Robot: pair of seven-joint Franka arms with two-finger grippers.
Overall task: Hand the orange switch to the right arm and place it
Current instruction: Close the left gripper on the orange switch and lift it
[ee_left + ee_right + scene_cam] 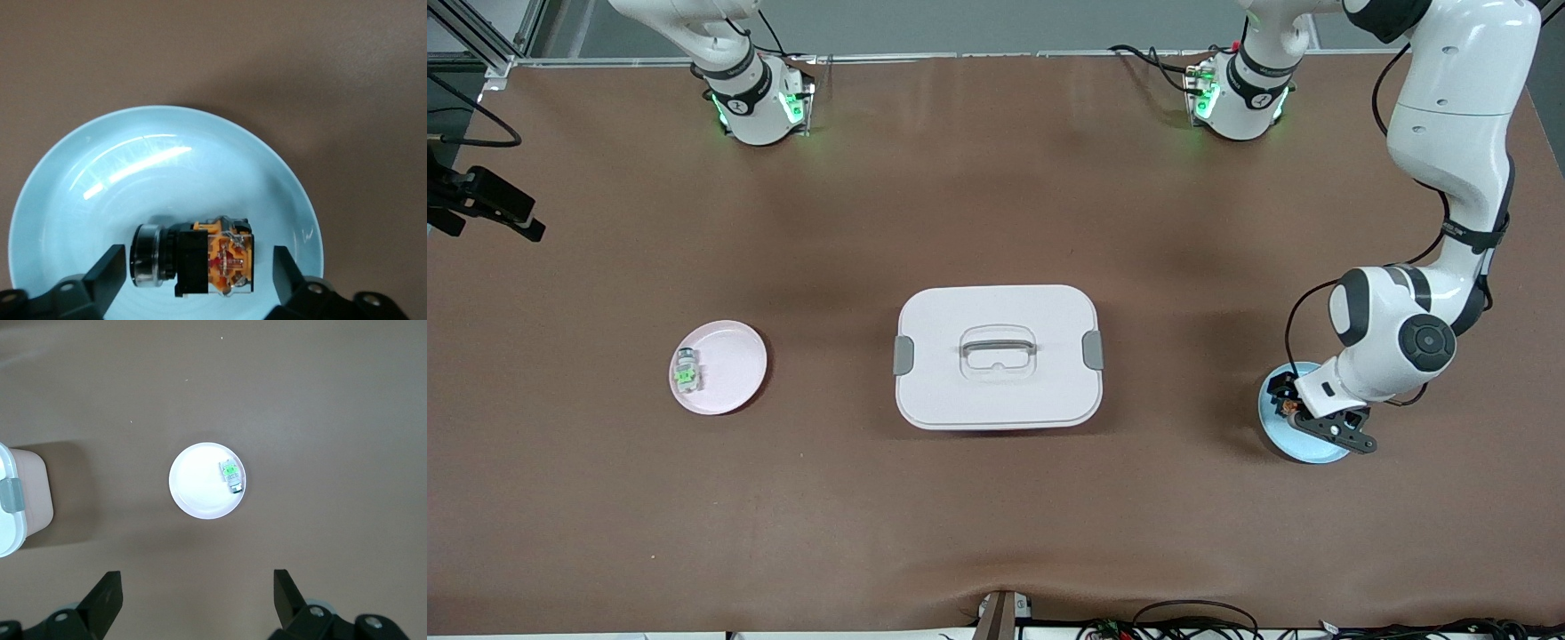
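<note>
Orange switch (193,259): lies on its side in a pale blue plate (167,147), at the left arm's end of the table (996,516). Sits near that plate's middle. Long axis level and in line with the gap between the left gripper's (198,263) fingers (110,267). Silver-ringed round end points at one finger, black-and-orange block end at the other, orange face turned upward.

Left gripper: low over the blue plate, jaws spread, straddling the switch with a sliver of plate showing at each end, touching neither end.

Blue plate: between three and four o'clock from the white lidded box (996,356) at the table's middle.

Pink plate (734,356): at nine o'clock from the box, carrying a small clear part with green markings (687,372) at its own nine o'clock edge.

Right gripper (198,583): waits high over the table near the pink plate, jaws spread wide, holding nothing.
</note>
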